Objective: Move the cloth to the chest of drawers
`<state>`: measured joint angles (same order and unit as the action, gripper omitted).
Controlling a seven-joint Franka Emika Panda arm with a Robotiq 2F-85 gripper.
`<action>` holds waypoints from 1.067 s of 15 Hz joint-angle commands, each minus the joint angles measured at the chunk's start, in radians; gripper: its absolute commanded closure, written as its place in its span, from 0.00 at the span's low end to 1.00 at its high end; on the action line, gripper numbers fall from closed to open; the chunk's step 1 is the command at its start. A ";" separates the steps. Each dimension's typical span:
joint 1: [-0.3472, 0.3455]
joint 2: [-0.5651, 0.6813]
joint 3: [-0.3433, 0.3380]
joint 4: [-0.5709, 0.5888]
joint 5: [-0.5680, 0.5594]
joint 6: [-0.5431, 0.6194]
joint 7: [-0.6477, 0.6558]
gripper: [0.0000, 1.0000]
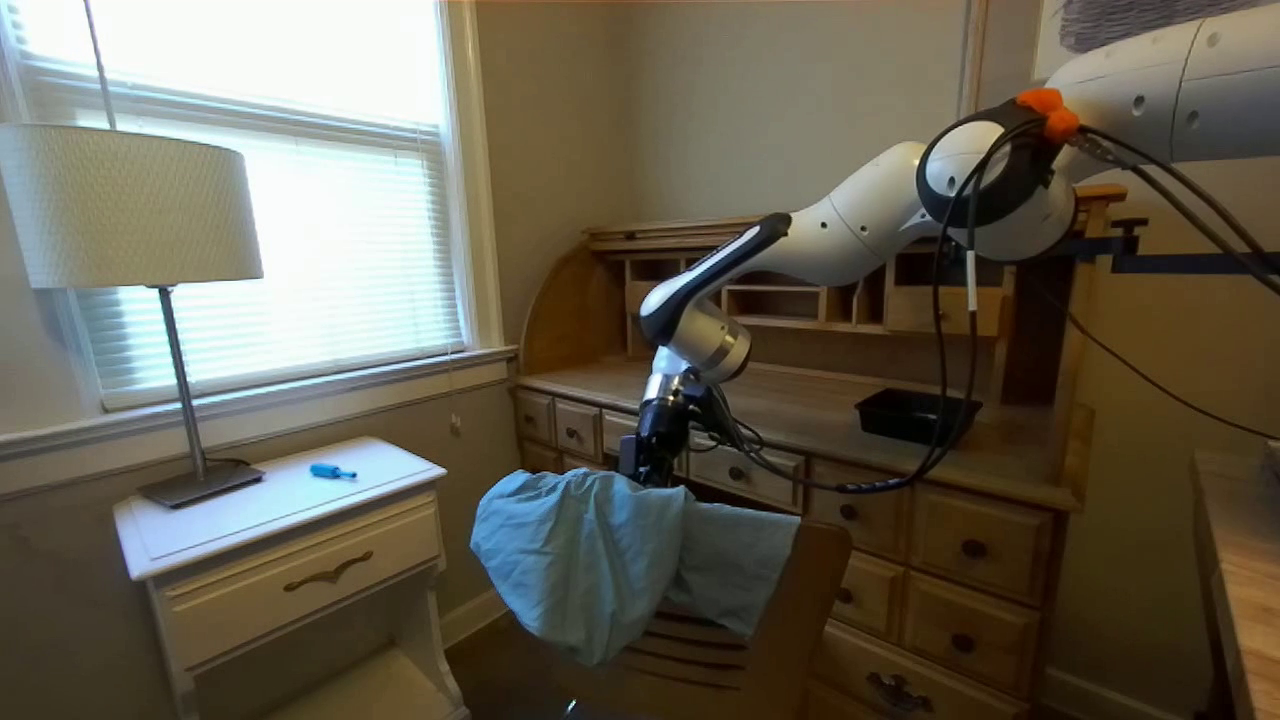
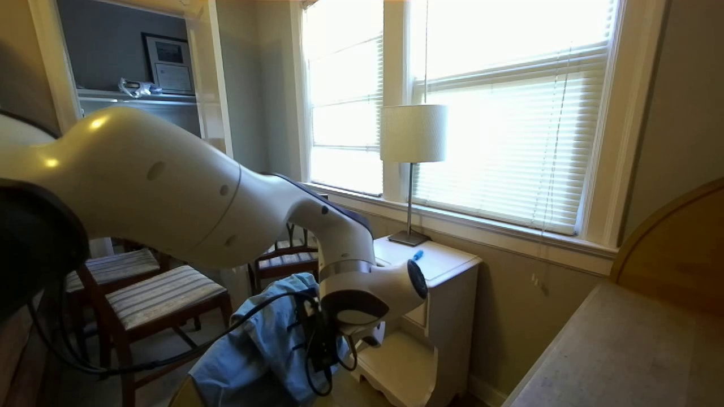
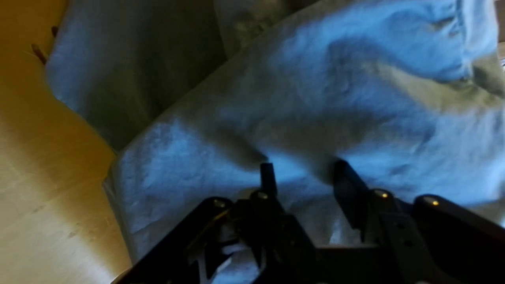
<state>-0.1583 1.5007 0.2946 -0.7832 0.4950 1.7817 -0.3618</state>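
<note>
The light blue cloth [image 1: 580, 555] hangs rumpled over a wooden chair back [image 1: 810, 590] and shows in both exterior views. It fills most of the wrist view, where the cloth [image 3: 221, 118] lies under the fingertips. My gripper [image 3: 302, 163] points down at it with its fingers standing apart, a moderate gap between them and cloth visible through that gap. In an exterior view the gripper [image 1: 652, 472] meets the top of the cloth, its tips partly hidden by folds. Behind the chair stands the chest of drawers [image 1: 975, 520], a brown roll-top desk with knobbed drawers and pigeonholes.
A black tray [image 1: 905, 418] sits on the desktop. The white nightstand [image 1: 300, 545] beside the window carries a lamp [image 1: 180, 370] and a small blue object [image 1: 332, 471]. Cables loop below the arm. Striped chairs [image 2: 164, 294] stand farther off.
</note>
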 commanded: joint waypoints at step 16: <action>0.018 -0.010 0.017 0.019 0.013 -0.248 -0.033 0.00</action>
<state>-0.1521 1.4905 0.3086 -0.7801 0.5097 1.5862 -0.3693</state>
